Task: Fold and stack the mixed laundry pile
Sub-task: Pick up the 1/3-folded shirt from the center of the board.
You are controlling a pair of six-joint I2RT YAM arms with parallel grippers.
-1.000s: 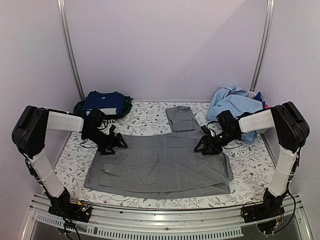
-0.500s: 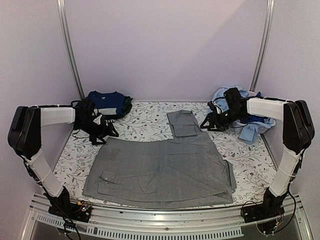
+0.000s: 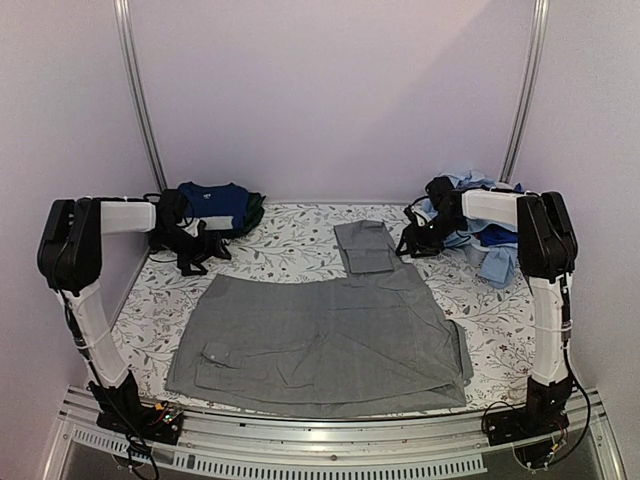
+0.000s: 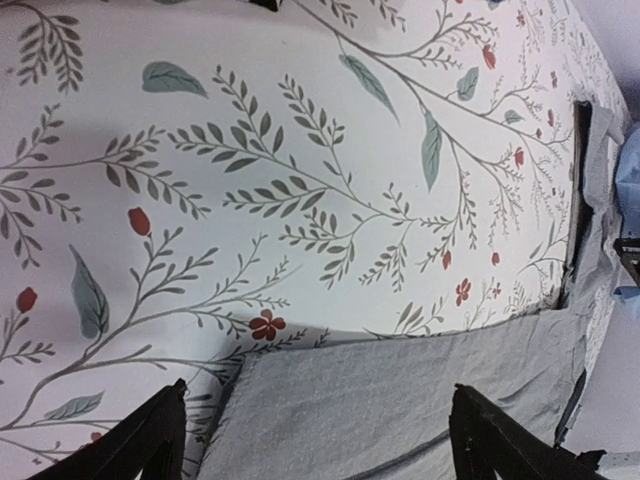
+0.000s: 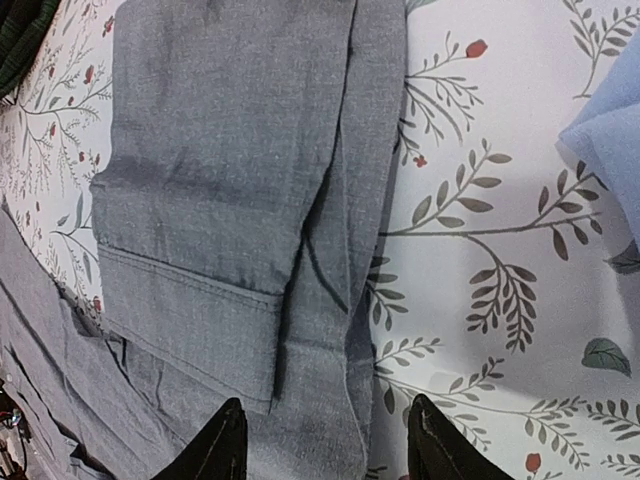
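Note:
A grey collared shirt (image 3: pixel 320 335) lies spread flat across the middle of the table, one sleeve (image 3: pixel 362 245) folded toward the back. My left gripper (image 3: pixel 195 250) hovers open past the shirt's far left corner (image 4: pixel 400 400), nothing between its fingers (image 4: pixel 140 445). At the sleeve's right side my right gripper (image 3: pixel 415 243) is open, its fingertips (image 5: pixel 225 440) straddling the sleeve's edge (image 5: pixel 330 300) without holding it. Folded navy T-shirts (image 3: pixel 210 203) on a dark green piece sit at the back left. Crumpled light blue shirts (image 3: pixel 480 215) are heaped at the back right.
The white floral sheet (image 3: pixel 280 250) covers the table. Metal frame posts (image 3: pixel 140 100) rise at both back corners against the lilac wall. Light blue cloth (image 5: pixel 610 150) lies just to the right of my right gripper. A rail (image 3: pixel 300 455) runs along the near edge.
Both grippers have left the shirt's shoulders and swung back: the left toward the navy stack, the right toward the folded sleeve. The right jaws have narrowed. The shirt lies flatter.

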